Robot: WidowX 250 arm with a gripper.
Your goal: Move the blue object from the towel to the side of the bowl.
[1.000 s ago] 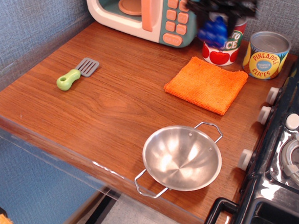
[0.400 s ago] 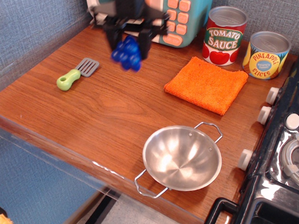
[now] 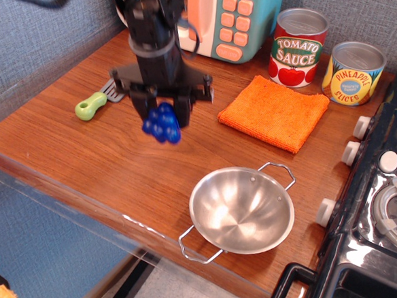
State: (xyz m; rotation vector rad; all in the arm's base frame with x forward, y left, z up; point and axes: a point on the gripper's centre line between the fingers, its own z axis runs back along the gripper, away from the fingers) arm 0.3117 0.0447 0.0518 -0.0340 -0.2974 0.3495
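Note:
My gripper (image 3: 161, 112) is shut on the blue object (image 3: 162, 125), a small glossy dark-blue bunch of grapes. It holds the grapes above the wooden table, left of and beyond the bowl. The shiny steel bowl (image 3: 242, 210) with two wire handles stands near the table's front edge and is empty. The orange towel (image 3: 275, 111) lies flat to the right of the gripper with nothing on it.
A green-handled spatula (image 3: 98, 99) lies left of the gripper. A toy microwave (image 3: 225, 18) stands at the back, with a tomato sauce can (image 3: 298, 47) and a pineapple can (image 3: 353, 72) behind the towel. A black stove (image 3: 379, 202) borders the table on the right.
The gripper carried the grapes from above the towel's back edge leftward, then forward and down toward the table left of the bowl. The towel and the bowl have not moved.

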